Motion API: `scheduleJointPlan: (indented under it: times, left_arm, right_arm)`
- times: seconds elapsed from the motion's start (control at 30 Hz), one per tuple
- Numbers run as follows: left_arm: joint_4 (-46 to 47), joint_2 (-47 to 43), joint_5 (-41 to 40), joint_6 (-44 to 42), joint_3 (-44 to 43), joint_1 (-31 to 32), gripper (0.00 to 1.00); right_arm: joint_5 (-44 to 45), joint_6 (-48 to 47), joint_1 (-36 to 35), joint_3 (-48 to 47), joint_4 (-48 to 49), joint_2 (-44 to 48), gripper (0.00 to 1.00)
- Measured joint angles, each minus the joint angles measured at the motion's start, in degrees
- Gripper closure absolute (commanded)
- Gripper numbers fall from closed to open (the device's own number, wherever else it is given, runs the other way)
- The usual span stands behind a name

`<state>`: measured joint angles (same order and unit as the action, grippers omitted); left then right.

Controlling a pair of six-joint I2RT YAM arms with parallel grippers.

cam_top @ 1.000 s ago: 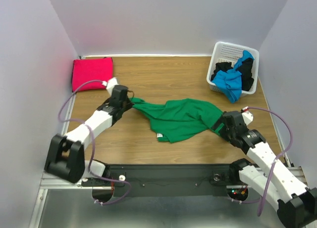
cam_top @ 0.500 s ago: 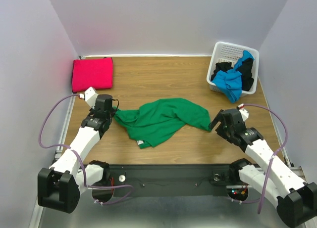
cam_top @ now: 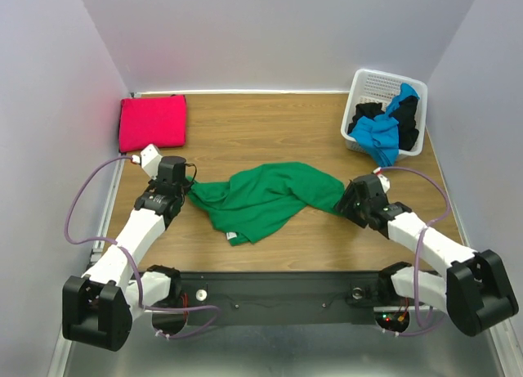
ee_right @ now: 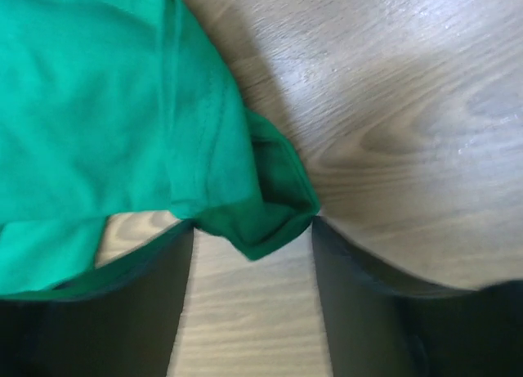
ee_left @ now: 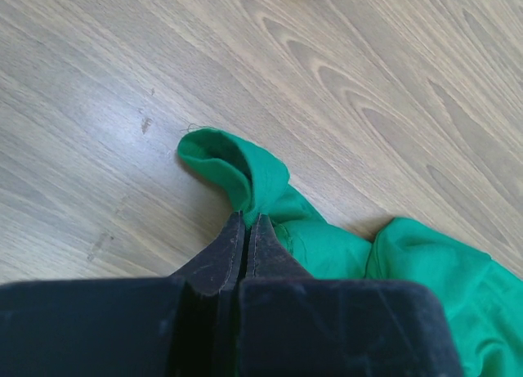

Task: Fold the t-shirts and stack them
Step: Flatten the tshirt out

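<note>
A bright green t-shirt (cam_top: 261,197) lies crumpled across the middle of the wooden table. My left gripper (cam_top: 189,189) is shut on its left end; in the left wrist view the fingertips (ee_left: 248,217) pinch a green fold (ee_left: 245,177). My right gripper (cam_top: 345,204) is at the shirt's right corner. In the right wrist view its jaws (ee_right: 253,230) stand apart on either side of a green corner (ee_right: 270,217), which neither finger presses. A folded magenta-red t-shirt (cam_top: 153,122) lies flat at the far left.
A white lattice basket (cam_top: 377,87) stands at the far right corner, holding a blue t-shirt (cam_top: 380,136) that drapes over its front rim and a black one (cam_top: 364,115). Walls close in the table on the left, back and right.
The left gripper dragged the green t-shirt left and towards the near edge, then held still. The right gripper moved left to the shirt's right corner, its jaws narrowing.
</note>
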<state>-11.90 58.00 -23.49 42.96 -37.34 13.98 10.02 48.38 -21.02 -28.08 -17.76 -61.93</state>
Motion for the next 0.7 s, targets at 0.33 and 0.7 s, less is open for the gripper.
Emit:
scheduleJointPlan:
  times: [0.33,0.7]
  left_arm:
    - [0.0,0.0,1.0,0.2,0.0,0.0,1.0]
    - [-8.2,-3.3,0.3,-0.1,-15.8,-0.1,1.0]
  right_arm:
    - [1.1,-1.5,0.0,2.4,6.8,-2.5,1.0]
    - [5.2,-9.2,0.0,-9.5,6.3,18.7,1.0]
